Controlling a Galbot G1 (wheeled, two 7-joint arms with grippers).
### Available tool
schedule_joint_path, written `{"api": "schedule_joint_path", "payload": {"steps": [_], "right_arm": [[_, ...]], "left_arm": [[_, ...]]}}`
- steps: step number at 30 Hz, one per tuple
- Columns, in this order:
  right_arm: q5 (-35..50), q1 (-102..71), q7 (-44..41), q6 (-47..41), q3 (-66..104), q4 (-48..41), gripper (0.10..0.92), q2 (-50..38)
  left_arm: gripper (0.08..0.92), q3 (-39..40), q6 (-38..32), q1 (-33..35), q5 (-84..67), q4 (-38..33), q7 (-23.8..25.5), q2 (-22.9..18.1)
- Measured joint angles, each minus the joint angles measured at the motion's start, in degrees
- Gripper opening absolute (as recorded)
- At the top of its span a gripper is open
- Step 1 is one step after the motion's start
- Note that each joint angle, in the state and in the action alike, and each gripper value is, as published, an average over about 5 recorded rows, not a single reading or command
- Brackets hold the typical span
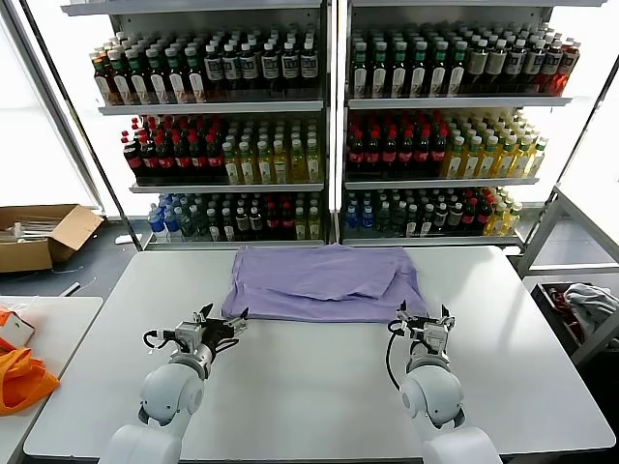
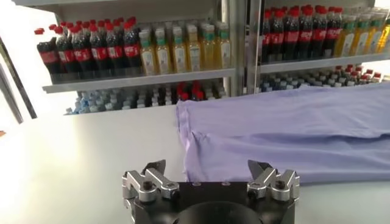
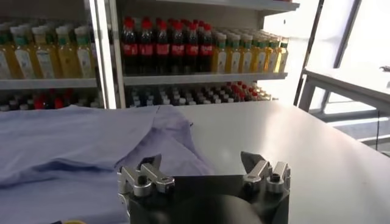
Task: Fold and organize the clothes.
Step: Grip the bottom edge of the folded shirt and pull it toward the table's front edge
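Partly folded: lavender T-shirt [image 1: 324, 282] lies mid-table toward the shelves, one fold in, edges uneven. Left gripper [image 1: 221, 322] and right gripper [image 1: 424, 320] both spread empty at its near corners; further folds remain.

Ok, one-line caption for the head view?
Both open grippers, left and right, rest at the near edge of a folded lavender T-shirt.
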Motion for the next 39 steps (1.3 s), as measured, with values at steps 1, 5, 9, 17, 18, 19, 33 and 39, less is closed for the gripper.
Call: {"api": "schedule_joint_path", "payload": {"steps": [1,5,9,17,18,19,33,39], "right_arm": [[0.0,0.1,0.0,0.0,0.0,-0.2,0.823,0.0],[0.2,0.5,0.0,-0.2,-0.1,-1.0,0.823,0.0],[0.3,0.9,-0.2,-0.4,-0.4,-1.8,0.823,-0.1],[0.2,1.1,-0.8,-0.6,-0.7,-3.1,0.789,0.0],[0.1,1.1,-0.9,-0.6,-0.7,-3.2,0.77,0.0],[0.0,1.0,-1.0,-0.6,-0.8,-3.2,0.745,-0.1],[0.2,-0.9,-2.1,0.2,-0.3,-3.4,0.348,-0.1],[0.0,-2.0,-2.5,0.5,-0.4,-2.6,0.185,-0.2]], "left_arm": [[0.823,0.1,0.0,-0.1,-0.1,0.3,0.0,-0.1],[0.823,0.2,0.2,-0.9,-0.4,1.3,-0.1,-0.3],[0.823,0.3,0.3,-1.4,-0.9,2.3,-0.2,-0.3],[0.823,-0.1,0.5,-2.5,-2.2,3.6,-1.2,-0.4],[0.82,-0.2,0.6,-2.6,-2.4,3.7,-1.4,-0.4],[0.818,-0.2,0.6,-2.7,-2.6,3.7,-1.5,-0.4],[0.446,1.2,0.4,-0.5,-2.5,2.7,-1.2,-0.3],[0.273,1.6,-0.2,0.7,-1.8,2.1,-1.1,-0.5]]}}
